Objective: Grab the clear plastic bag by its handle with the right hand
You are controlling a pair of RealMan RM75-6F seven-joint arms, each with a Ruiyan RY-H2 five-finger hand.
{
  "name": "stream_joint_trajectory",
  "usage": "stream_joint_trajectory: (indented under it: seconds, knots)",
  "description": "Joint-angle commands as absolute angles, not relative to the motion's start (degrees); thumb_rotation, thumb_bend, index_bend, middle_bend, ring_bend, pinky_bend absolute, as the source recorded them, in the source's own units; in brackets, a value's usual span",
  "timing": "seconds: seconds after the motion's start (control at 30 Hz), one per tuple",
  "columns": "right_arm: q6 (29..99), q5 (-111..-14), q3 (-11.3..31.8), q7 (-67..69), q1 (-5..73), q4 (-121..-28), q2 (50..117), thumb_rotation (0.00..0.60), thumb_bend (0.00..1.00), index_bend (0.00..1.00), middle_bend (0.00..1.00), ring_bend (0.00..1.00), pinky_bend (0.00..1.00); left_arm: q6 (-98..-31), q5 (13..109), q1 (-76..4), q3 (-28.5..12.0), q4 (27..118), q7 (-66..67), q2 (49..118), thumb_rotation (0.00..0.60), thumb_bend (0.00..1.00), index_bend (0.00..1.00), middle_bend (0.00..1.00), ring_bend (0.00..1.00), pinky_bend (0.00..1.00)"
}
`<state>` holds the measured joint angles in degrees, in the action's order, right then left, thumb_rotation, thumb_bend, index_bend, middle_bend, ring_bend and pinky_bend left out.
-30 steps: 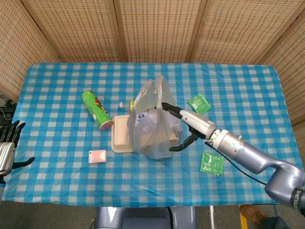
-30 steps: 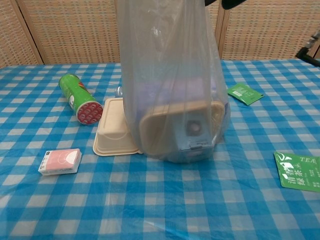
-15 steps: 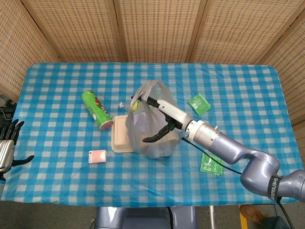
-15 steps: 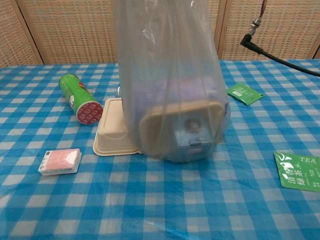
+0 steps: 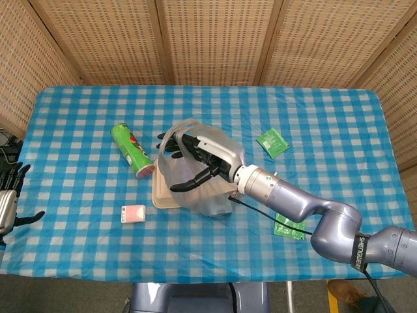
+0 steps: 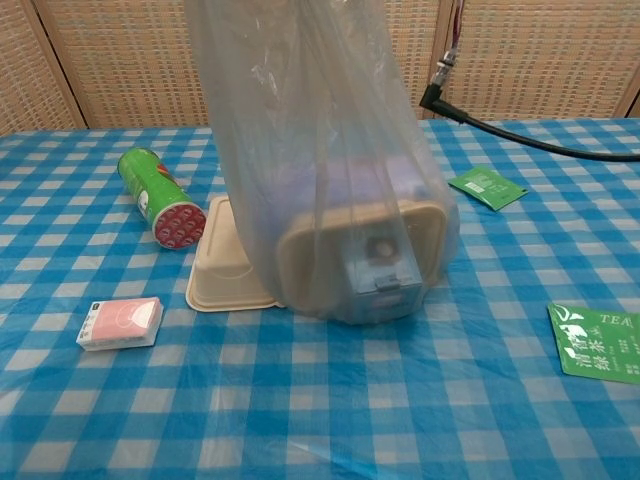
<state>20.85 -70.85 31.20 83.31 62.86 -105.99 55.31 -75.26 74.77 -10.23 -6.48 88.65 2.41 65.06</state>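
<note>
The clear plastic bag [image 5: 212, 194] stands at mid-table with a beige container [image 6: 322, 247] and a pale blue box inside. In the chest view the bag [image 6: 320, 150] is stretched upward, leaning left at the top and running out of frame. My right hand [image 5: 199, 161] is above the bag in the head view. Its fingers are stretched nearly straight through the handle loop [image 5: 173, 131] and hold it up. The chest view does not show this hand, only a black cable [image 6: 520, 138]. My left hand [image 5: 9, 203] hangs off the table's left edge, fingers apart and empty.
A green chip can [image 5: 132, 151] lies left of the bag. A beige clamshell box [image 6: 222, 267] touches the bag's left side. A pink packet [image 5: 133, 213] lies near the front left. Green tea packets lie at the right [image 5: 273, 141] and front right [image 5: 290, 223].
My right hand has moved left and up over the bag, with its fingers now through the handle. The bag's top has been pulled leftward.
</note>
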Motion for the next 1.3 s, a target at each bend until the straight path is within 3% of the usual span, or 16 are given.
stream_joint_trajectory:
  seconds: [0.03, 0.17, 0.37, 0.67, 1.3]
  knots:
    - [17.9, -73.1, 34.3, 87.5, 61.5, -106.4, 56.2, 0.6, 0.0, 0.16, 0.25, 0.19, 0.22, -75.1, 74.6, -10.4, -6.5, 88.6, 2.5, 65.1, 0.6, 0.0, 0.0, 0.0, 0.0, 0.0]
    - [16.9, -75.1, 35.4, 87.5, 61.1, -105.7, 56.7, 0.6, 0.0, 0.18, 0.24, 0.17, 0.08, -74.9, 74.4, -10.5, -6.5, 88.6, 2.7, 65.2, 0.6, 0.0, 0.0, 0.0, 0.0, 0.0]
    - [16.6, -74.5, 35.9, 86.9, 61.3, -104.4, 58.2, 0.6, 0.0, 0.17, 0.21, 0.12, 0.01, -74.7, 74.2, -10.6, -6.5, 88.6, 2.7, 65.2, 0.6, 0.0, 0.0, 0.0, 0.0, 0.0]
    - [17.4, -70.0, 34.7, 80.9, 63.4, -100.1, 62.8, 0.6, 0.0, 0.17, 0.19, 0.09, 0.0, -74.4, 73.5, -10.8, -6.6, 88.2, 2.4, 65.1, 0.6, 0.0, 0.0, 0.0, 0.0, 0.0]
    - [10.9, -61.2, 39.2, 75.8, 66.6, -95.6, 68.5, 0.6, 0.0, 0.13, 0.15, 0.03, 0.0, -73.5, 72.4, -11.3, -6.8, 87.6, 2.5, 65.3, 0.6, 0.0, 0.0, 0.0, 0.0, 0.0]
